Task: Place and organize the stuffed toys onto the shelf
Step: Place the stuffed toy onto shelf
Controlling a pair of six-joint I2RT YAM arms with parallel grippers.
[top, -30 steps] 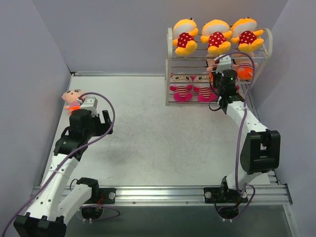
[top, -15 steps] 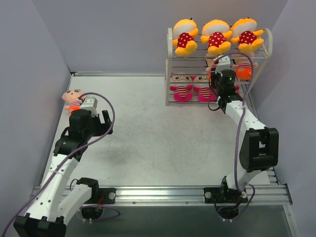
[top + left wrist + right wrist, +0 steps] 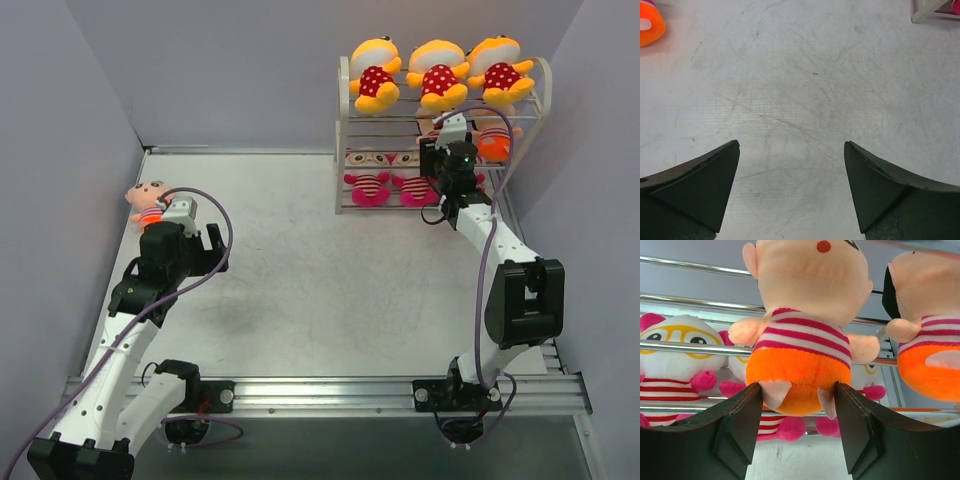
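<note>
What I see around the work: table, walls, rail.
A pale grey table (image 3: pixel 320 280) fills my overhead view, and my left wrist view shows it scuffed with fine scratches and one small brown speck (image 3: pixel 814 74). Lavender walls (image 3: pixel 230 70) rise along the far, left and right edges. A ribbed metal rail (image 3: pixel 330 385) runs along the near edge.

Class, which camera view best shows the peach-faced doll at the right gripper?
The right wrist view: the peach-faced doll fills it, orange bottom between the fingers of the right gripper. The top view shows only a sliver behind that arm; the left wrist view, none.
</note>
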